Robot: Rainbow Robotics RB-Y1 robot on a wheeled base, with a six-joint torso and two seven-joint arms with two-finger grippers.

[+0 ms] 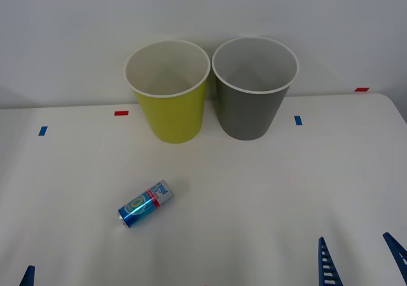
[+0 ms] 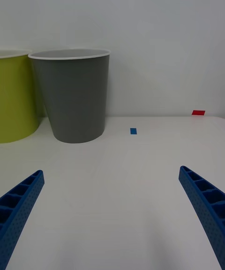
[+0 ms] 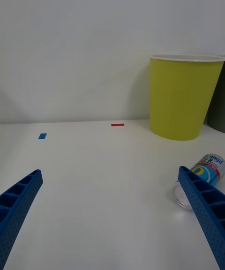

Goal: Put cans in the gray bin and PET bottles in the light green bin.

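Held up above the near edge of the white table (image 1: 267, 190), my left gripper (image 3: 110, 213) and right gripper (image 2: 112, 209) both have their blue ribbed fingers spread wide, holding nothing. One small shiny blue drink can (image 1: 145, 203) lies on its side toward my left, well short of the tall yellow-green plastic bin (image 1: 168, 92) and the dark gray plastic bin (image 1: 254, 89), which stand side by side against the wall.
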